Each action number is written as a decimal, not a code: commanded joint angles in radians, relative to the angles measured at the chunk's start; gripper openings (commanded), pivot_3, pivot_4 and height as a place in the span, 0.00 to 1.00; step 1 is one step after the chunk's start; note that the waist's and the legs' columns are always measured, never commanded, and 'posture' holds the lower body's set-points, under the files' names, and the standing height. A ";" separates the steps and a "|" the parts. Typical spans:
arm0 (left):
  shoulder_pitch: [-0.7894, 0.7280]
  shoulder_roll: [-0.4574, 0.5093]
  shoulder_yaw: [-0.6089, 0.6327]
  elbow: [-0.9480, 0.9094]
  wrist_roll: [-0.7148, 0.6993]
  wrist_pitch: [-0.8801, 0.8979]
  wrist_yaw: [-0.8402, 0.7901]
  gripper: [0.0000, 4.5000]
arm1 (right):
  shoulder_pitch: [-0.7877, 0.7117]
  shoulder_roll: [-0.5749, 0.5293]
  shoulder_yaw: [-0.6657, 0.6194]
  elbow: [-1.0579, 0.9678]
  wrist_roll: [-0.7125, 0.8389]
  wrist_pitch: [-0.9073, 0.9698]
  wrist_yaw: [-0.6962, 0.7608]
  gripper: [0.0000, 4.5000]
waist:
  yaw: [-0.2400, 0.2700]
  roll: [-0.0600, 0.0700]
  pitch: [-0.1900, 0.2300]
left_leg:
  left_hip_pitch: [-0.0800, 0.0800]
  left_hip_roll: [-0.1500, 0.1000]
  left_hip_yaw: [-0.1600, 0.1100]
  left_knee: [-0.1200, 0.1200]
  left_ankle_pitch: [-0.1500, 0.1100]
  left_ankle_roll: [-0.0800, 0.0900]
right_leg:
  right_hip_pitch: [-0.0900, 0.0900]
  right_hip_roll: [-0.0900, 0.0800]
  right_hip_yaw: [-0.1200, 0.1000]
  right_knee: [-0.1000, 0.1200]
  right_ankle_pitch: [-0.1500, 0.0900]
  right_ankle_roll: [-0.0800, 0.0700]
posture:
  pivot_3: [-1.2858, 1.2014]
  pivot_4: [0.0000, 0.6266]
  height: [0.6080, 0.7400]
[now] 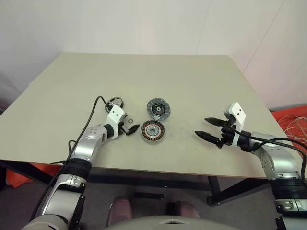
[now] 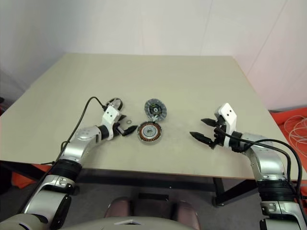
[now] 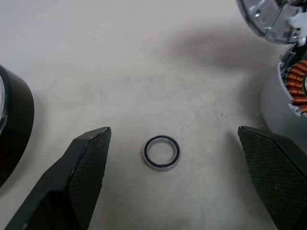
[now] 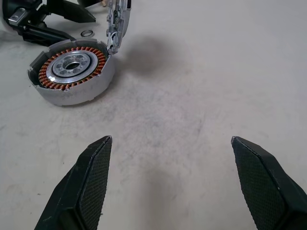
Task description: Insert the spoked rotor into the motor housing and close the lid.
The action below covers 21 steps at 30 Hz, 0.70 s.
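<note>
table (image 1: 192,86): beige, plain top | wall (image 1: 144,24): white panels behind | floor (image 1: 12,177): orange item under table edge

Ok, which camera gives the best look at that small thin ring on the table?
The left wrist view: the small ring lies flat on the table, centred between the open left hand's fingers, untouched. In the head views it is a tiny ring beside the motor housing. The right wrist view shows it as a far-off speck.

Soft, even light fills the room. The table (image 1: 192,96) looks bright. Shadows are pale and blurry. The close-up pictures look clear.
</note>
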 commanded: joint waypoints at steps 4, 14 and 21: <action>0.001 -0.016 -0.019 -0.033 0.009 0.029 0.002 1.00 | -0.025 -0.016 -0.025 -0.015 0.012 -0.023 0.005 1.00 | 0.001 0.000 0.000 | 0.000 0.000 0.000 0.000 0.000 0.000 | 0.000 0.000 0.000 0.000 0.000 0.000 | 0.52 0.00 1.00; -0.001 -0.023 -0.018 -0.030 0.012 0.064 0.012 0.60 | -0.029 -0.019 -0.026 -0.013 0.013 -0.021 0.003 1.00 | 0.002 0.001 -0.001 | 0.000 0.000 0.000 0.000 0.000 0.000 | 0.001 0.000 0.000 0.000 0.000 0.000 | 0.52 0.00 1.00; -0.001 -0.025 -0.014 -0.037 0.012 0.074 0.012 0.16 | -0.029 -0.021 -0.025 -0.013 0.013 -0.018 0.003 1.00 | 0.003 0.001 -0.001 | 0.000 0.000 0.000 0.000 0.000 0.000 | 0.001 0.000 0.000 0.000 0.000 0.000 | 0.52 0.00 1.00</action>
